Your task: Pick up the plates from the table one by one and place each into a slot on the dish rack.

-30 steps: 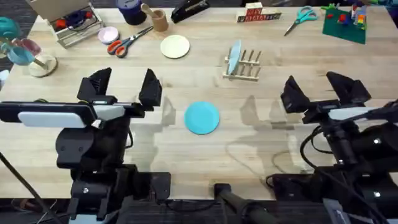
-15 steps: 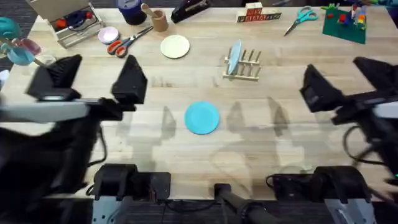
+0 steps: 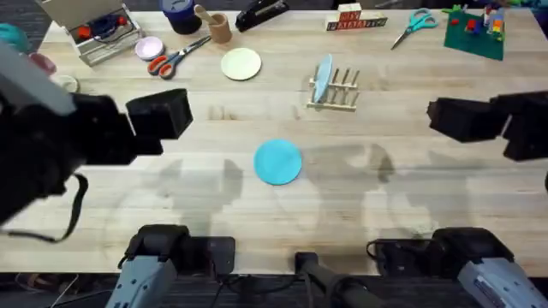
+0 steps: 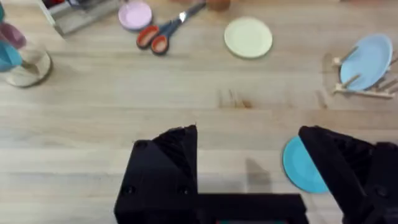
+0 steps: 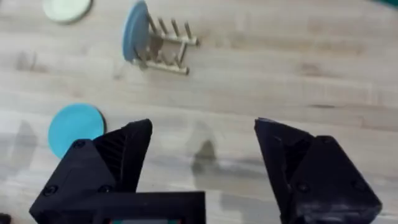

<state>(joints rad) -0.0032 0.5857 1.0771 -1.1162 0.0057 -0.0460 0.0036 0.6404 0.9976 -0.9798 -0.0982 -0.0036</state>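
One plate racked, two flat on the table.

We see the small pale wooden dish rack (image 3: 334, 88) holding one pale blue round plate (image 3: 322, 79) upright at its end; the cream plate (image 3: 241, 64) and sky blue plate (image 3: 278, 162) lie on the light wooden table (image 3: 411, 197). Left gripper (image 4: 247, 168) and right gripper (image 5: 202, 158) both hang spread wide, empty.

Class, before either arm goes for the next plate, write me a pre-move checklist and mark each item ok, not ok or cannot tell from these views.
1. Left gripper open and holding nothing: ok.
2. Right gripper open and holding nothing: ok.
3. Sky blue plate lies flat on the table, nothing on it: ok.
4. Cream plate lies flat, apart from the scissors: ok.
5. Dish rack has free slots beside the pale blue plate standing in it: ok.
6. Rack fixed against sliding: cannot tell.
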